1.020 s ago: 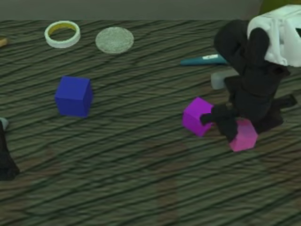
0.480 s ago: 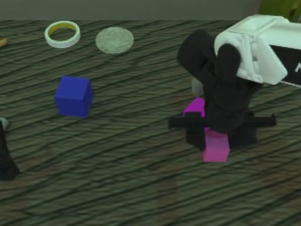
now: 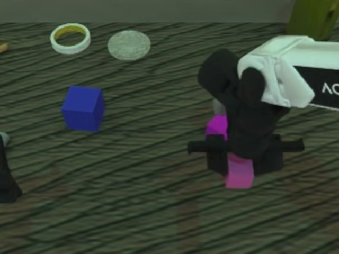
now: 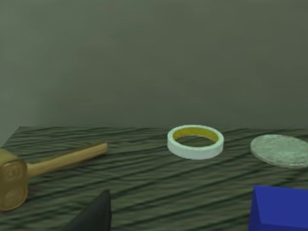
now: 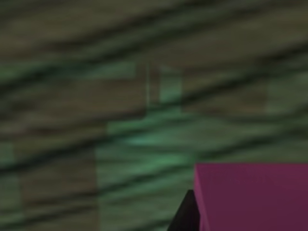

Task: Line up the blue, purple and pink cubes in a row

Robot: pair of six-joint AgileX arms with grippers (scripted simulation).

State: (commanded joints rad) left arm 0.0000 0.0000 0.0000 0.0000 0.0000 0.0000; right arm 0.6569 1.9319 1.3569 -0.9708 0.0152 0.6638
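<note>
The blue cube [image 3: 82,108] rests on the table's left half and shows at the edge of the left wrist view [image 4: 281,209]. My right gripper [image 3: 241,159] hangs over the right half, shut on the pink cube [image 3: 239,173], which fills a corner of the right wrist view [image 5: 250,197] beside one dark finger [image 5: 185,216]. The purple cube [image 3: 216,126] lies just behind the pink one, mostly hidden under the right arm. My left gripper [image 3: 5,180] is parked at the left edge; one finger [image 4: 94,216] shows, set wide to one side.
A white tape ring [image 3: 70,38] and a grey disc [image 3: 128,45] lie at the back left. A wooden hammer [image 4: 29,168] lies farther left. A small grey object [image 3: 218,107] peeks out beside the right arm. Something green [image 3: 312,16] stands at the back right.
My right gripper closed on the pink cube and carried it left, from the purple cube's right to just in front of it. The blue cube and left arm stayed still.
</note>
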